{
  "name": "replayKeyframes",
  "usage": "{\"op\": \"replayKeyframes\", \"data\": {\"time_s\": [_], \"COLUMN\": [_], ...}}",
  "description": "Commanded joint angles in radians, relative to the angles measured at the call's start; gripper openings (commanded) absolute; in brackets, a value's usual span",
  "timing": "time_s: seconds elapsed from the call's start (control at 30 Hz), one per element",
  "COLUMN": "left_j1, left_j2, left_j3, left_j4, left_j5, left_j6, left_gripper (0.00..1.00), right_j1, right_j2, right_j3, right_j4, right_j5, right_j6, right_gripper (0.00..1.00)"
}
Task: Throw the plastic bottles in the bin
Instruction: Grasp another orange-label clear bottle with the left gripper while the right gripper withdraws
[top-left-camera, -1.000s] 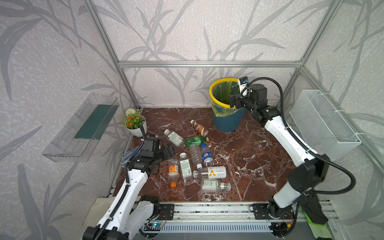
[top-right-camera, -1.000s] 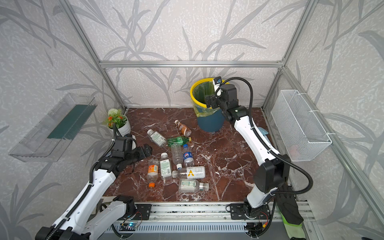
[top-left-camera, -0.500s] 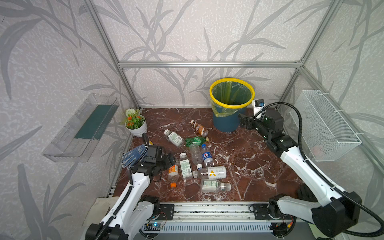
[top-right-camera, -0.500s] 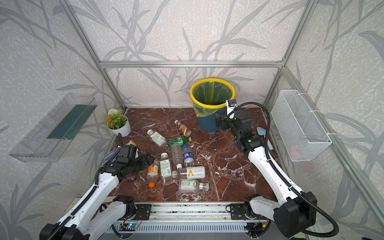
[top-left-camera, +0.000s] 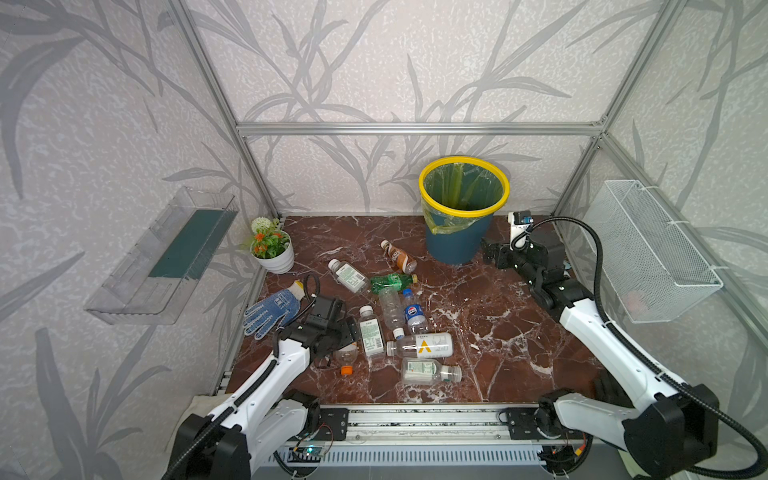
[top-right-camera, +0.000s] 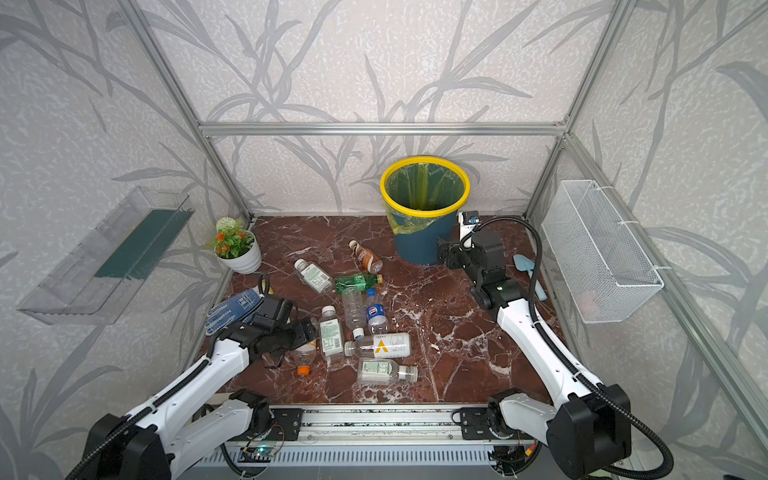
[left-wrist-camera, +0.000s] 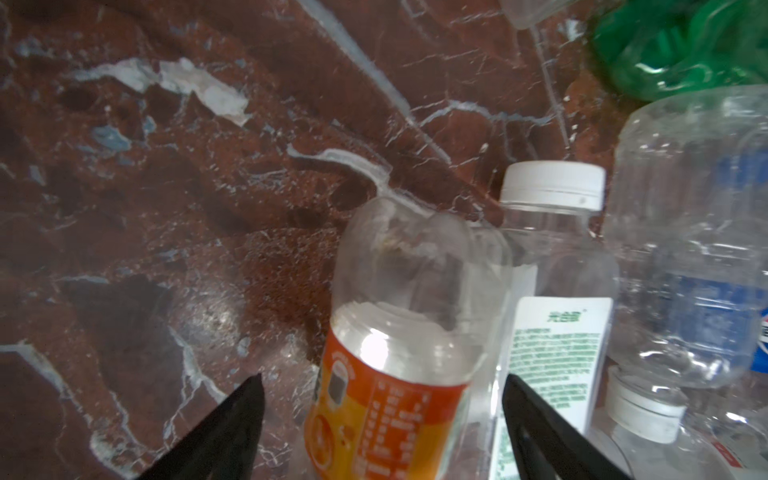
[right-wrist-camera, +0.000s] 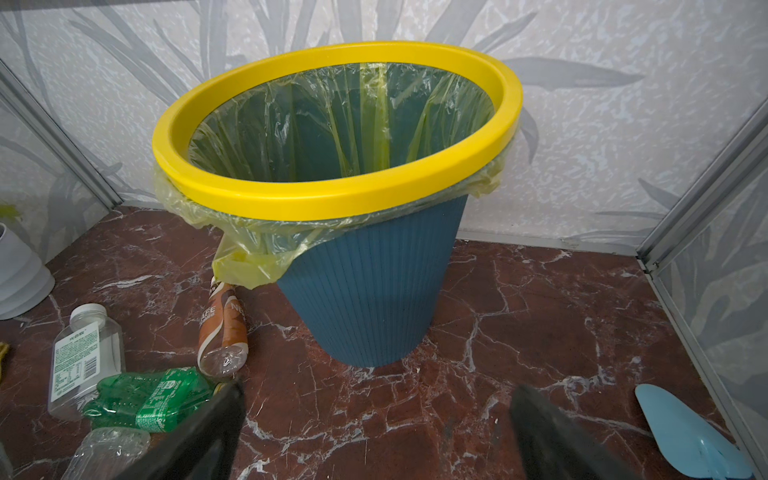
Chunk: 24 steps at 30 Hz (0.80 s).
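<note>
Lying on its side on the marble table, the orange-labelled bottle is sitting at the left edge of the scattered plastic bottles. The bin is standing upright at the back of the table, well apart from this bottle.

The left gripper is straddling the labelled body. Its fingers are standing apart, one on each side, with a gap showing on both sides, so nothing is being gripped yet. A white-capped bottle with a green-printed label is lying just beside the target, and one finger is sitting over the narrow space between the two.

The step in hand appears to be securing this bottle. To do it well:
- Keep the jaws centred on the label band, where the body is looking straight-sided.
- Keep the inner finger between the two bottles, so the neighbour is not being pinched along with the target.
- Squeeze lightly, since thin empty plastic is likely to buckle and slip.
- Lift straight up before swinging toward the bin, and clear the yellow rim before letting go.

The right gripper is hanging high beside the bin, fingers spread wide and holding nothing. The dotted glove is lying by the left arm and the blue trowel by the right arm. Neither is belonging to this job.
</note>
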Motion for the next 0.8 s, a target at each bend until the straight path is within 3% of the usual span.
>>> {"op": "replayKeyframes", "data": {"time_s": [0.0,0.5,0.77], "left_j1": [-0.009,-0.013,-0.013], "left_j2": [0.017,0.109,0.051], "left_j3": [-0.010,-0.017,0.008], "left_j4": [0.009,0.053,0.066], "left_j5": [-0.041,-0.063,-0.100], "left_j6": [-0.031,-0.002,0.037], "left_gripper": [0.86,0.63,0.59], "right_j1": [-0.012,-0.035,-0.035], "right_j2": [-0.026,-0.018,0.020], "right_j3": [-0.024,-0.061,-0.130], "right_j4": [0.036,0.055,-0.004], "right_j5": [-0.012,-0.026,-0.063], "right_j6": [0.020,0.043,0.071], "right_gripper": [1.00,0.99,0.97]}}
